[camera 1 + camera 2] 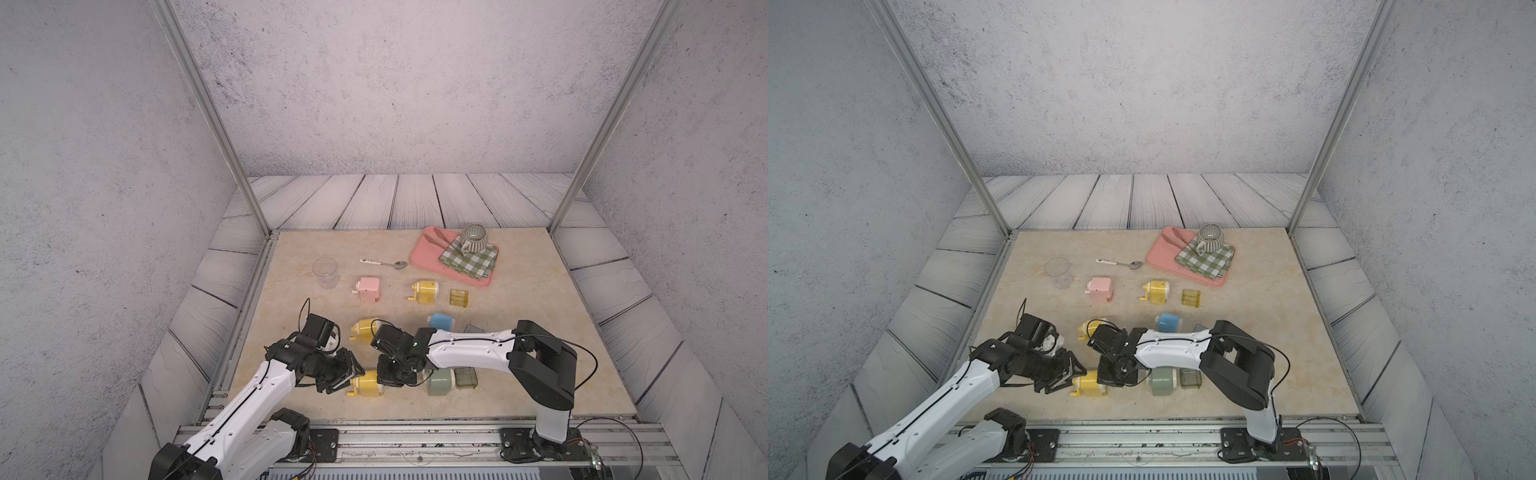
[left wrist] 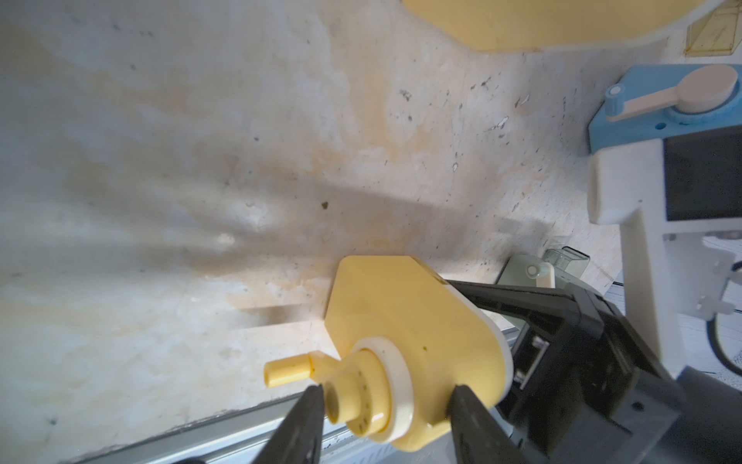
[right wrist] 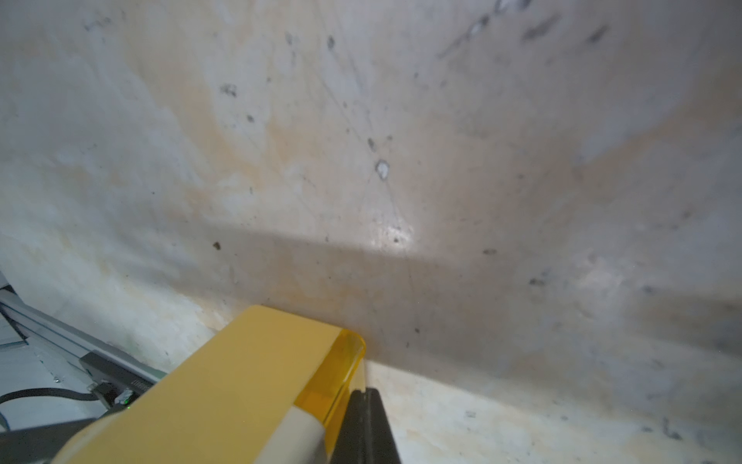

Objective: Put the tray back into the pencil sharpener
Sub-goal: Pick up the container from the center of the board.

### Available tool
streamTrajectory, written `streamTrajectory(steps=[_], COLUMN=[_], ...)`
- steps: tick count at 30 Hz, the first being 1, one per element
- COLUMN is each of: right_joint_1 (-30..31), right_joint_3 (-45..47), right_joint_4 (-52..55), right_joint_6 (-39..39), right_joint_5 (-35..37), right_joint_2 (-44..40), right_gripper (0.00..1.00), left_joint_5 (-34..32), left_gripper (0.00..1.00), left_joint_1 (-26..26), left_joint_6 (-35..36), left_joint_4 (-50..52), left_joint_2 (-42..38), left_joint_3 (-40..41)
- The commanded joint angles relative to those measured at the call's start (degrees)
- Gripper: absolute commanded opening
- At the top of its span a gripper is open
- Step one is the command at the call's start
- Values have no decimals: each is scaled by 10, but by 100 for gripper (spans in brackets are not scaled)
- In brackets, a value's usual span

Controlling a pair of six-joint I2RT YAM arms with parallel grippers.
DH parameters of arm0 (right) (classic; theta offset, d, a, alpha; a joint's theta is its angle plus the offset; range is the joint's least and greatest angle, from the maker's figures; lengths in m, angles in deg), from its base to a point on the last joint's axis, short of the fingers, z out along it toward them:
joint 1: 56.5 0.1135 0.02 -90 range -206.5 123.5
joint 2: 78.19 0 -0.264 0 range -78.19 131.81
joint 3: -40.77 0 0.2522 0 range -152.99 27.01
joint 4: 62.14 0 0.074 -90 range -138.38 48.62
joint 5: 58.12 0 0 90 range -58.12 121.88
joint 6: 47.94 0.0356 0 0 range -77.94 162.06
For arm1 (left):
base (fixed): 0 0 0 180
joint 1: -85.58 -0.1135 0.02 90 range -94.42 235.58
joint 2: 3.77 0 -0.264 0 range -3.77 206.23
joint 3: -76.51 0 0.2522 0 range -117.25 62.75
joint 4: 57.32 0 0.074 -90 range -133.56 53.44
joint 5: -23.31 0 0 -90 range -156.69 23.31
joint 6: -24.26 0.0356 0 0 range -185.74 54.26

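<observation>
The yellow pencil sharpener (image 1: 366, 384) lies on the worktop (image 1: 519, 291) just beside the sage-green sharpener (image 1: 439, 381), on the side toward the left arm. Its amber tray (image 3: 341, 369) is seen in the right wrist view at the end of the yellow body that faces the green sharpener. It appears to be largely in its slot.

The left end effector (image 2: 389, 389) is closed around the crank end of the yellow sharpener, with a black finger on each side. The right end effector (image 3: 363, 395) is fully closed on nothing, and its joined tips are set against the tray's outer face, between the yellow and green sharpeners.

The tray is judged to be light, thin-walled hard plastic, smooth and likely to slip. It should slide freely if kept square to the slot and may jam if skewed. A push on the flat outer face is best, with the body braced from the crank end. A pinch on the thin walls is better avoided.

In both top views the tray is covered by the right wrist. How deep it is seated cannot be told, and the slot mouth is not visible. The left fingers are cut off by the frame edge, so their contact is not fully shown.
</observation>
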Motion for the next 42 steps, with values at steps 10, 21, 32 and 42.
streamTrajectory(steps=[10, 21, 32, 42], right_joint_1=[1, 1, 0, -98], right_joint_3=[-64, -104, -221, -249], right_joint_4=[129, 194, 350, 433], right_joint_6=[-26, -43, -90, -152], right_joint_5=[76, 115, 242, 269], right_joint_2=[-37, -53, -98, -164], right_gripper=[12, 21, 32, 35], left_joint_5=[-18, -6, -92, -123], left_gripper=[55, 66, 68, 65], left_joint_1=[7, 6, 6, 6], left_joint_6=[-1, 1, 39, 67], left_joint_4=[22, 37, 180, 187], left_joint_2=[-24, -80, -182, -109], left_joint_3=[1, -28, -151, -239])
